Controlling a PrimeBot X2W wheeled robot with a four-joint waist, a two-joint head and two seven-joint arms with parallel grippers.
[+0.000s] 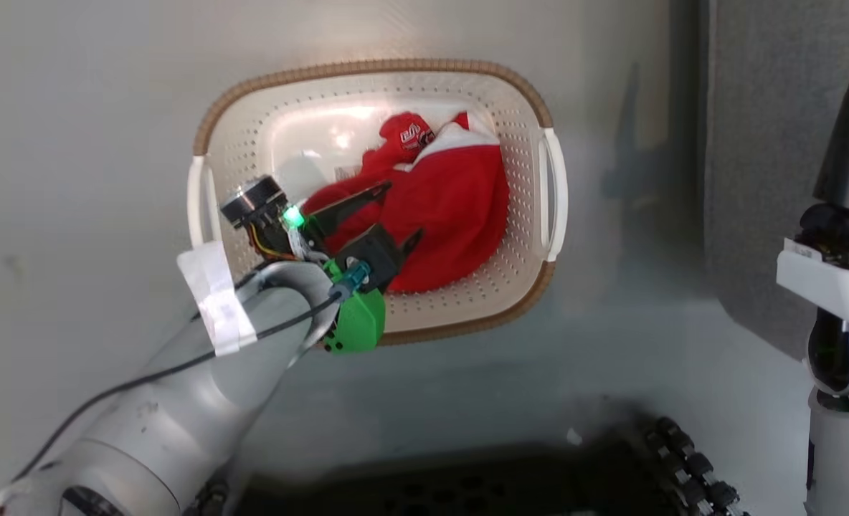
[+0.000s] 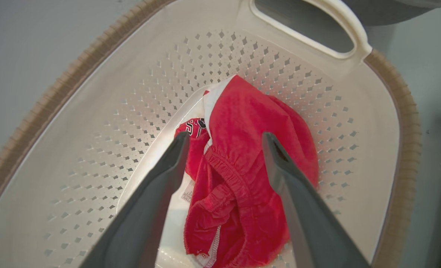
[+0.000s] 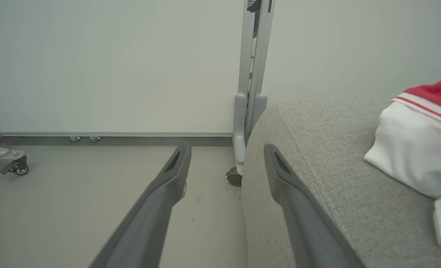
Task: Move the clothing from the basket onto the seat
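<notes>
The left gripper (image 1: 404, 208) reaches into the basket (image 1: 367, 68) from its near left side, fingers spread wide over the red shorts (image 1: 460, 201) and gripping nothing (the shorts lie bunched toward the basket's right). Further right, the right gripper (image 3: 227, 147) hangs open and empty just beside the grey seat (image 3: 317, 156), where a white-and-red jersey (image 3: 406, 156) lies.

Saw a pale grey floor (image 1: 73, 143) carrying the basket (image 1: 367, 68), set flat and near the seat (image 3: 317, 149). Found red clothing (image 2: 250, 156) bunched on the basket's bottom, toward one handle end. Saw the seat standing on the same floor, with a white and red garment (image 3: 410, 156) lying on its top, back from the rounded edge. Noted a wheeled grey stand (image 3: 250, 111) on the floor, close against the seat's corner.
</notes>
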